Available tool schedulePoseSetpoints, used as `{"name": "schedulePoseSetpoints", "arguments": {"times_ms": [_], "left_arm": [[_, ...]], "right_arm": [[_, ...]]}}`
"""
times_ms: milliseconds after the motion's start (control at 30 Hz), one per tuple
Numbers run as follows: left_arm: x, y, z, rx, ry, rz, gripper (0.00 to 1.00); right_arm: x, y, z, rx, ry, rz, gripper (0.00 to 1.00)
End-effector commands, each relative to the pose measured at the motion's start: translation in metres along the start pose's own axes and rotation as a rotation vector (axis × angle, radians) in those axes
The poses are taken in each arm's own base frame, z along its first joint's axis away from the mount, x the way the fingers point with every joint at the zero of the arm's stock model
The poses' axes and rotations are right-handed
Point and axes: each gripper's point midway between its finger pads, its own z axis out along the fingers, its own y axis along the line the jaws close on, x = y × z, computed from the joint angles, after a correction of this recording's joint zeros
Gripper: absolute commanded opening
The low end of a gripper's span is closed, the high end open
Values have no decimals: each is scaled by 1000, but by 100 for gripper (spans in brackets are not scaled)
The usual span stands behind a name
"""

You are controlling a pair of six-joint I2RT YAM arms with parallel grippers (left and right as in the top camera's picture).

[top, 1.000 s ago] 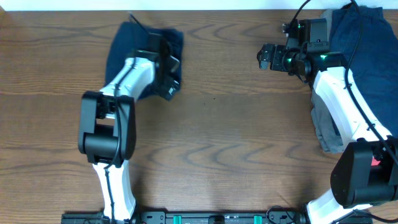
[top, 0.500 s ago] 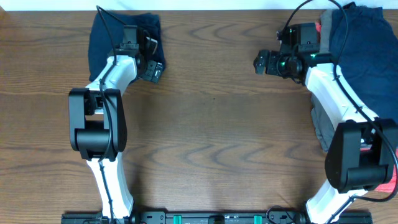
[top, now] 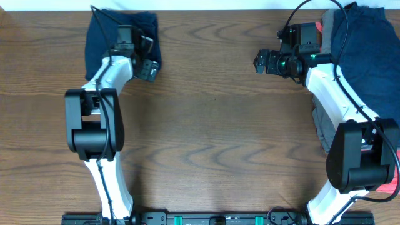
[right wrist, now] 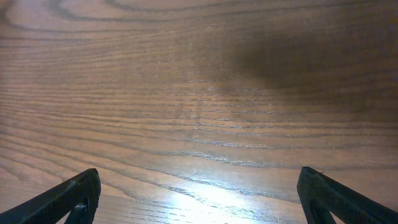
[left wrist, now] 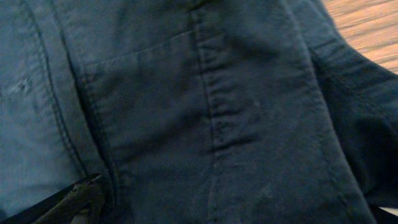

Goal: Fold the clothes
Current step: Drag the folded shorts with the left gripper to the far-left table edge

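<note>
Folded dark navy shorts [top: 103,37] lie at the table's far left corner. They fill the left wrist view [left wrist: 205,93], showing a seam and a pocket edge. My left gripper [top: 150,69] sits low on the shorts' right edge. One finger shows at the lower left of the wrist view, and the jaws [left wrist: 230,211] look spread over the fabric. My right gripper [top: 258,61] is open and empty above bare wood [right wrist: 199,186], left of a pile of clothes [top: 369,50] in navy, with grey [top: 325,131] and coral-red [top: 322,28] pieces.
The wooden table [top: 212,137] spans the view. Its far edge runs just behind the shorts and the pile. Another coral-red scrap [top: 395,181] shows at the right edge by the right arm's base.
My left gripper has moved up and left toward the far corner, and the navy shorts have shifted there with it. My right gripper has edged slightly left and stayed open.
</note>
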Motion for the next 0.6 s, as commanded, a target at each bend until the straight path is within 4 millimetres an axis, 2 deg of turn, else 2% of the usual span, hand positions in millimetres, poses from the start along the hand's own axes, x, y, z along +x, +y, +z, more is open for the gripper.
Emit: {"name": "schedulePoseSetpoints", "arguments": {"times_ms": [0,167,467,567], "left_arm": [[69,19,38,-29,192,4,98],[74,29,38,-35,197,-4,98],[68,25,38,-36,183,6,98],[64,28,28,-40,179,-7,98]], "right_arm": [[4,6,3,-4,9,-6,99],[2,6,3,-7,0,-8,99],[2,6,3,-7,-1,-8,99],[1,7,2,-7,-3,-9,99]]}}
